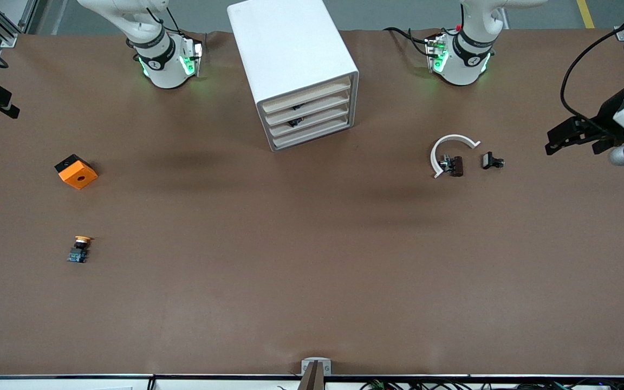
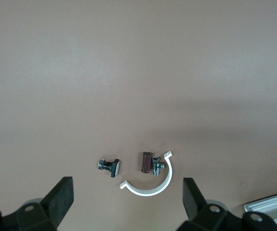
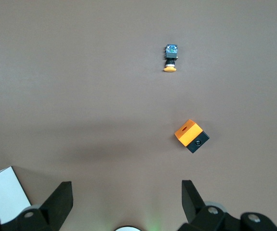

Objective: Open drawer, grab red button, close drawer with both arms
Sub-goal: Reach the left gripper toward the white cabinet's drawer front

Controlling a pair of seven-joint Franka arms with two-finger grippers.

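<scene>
The white cabinet [image 1: 290, 49] stands mid-table between the two arm bases. Its four beige-fronted drawers [image 1: 307, 115] are all pushed in. Small dark bits show in the gaps between them. The red-capped button is hidden. In the left wrist view, my left gripper [image 2: 126, 197] hangs open and empty, high over the table by a white curved clip [image 2: 152, 186]. My right gripper [image 3: 126, 195] is also open and empty, high above the table beside its own base. Both grippers show in the front view.
Toward the right arm's end lie an orange cube [image 1: 76, 171] [image 3: 191, 136] and a yellow-capped button [image 1: 80, 249] [image 3: 170, 57]. Toward the left arm's end lie the clip [image 1: 450, 149], a brown part [image 1: 455, 165] [image 2: 146, 161] and a black part [image 1: 491, 161] [image 2: 110, 166]. Black gear [image 1: 577, 135] overhangs that end.
</scene>
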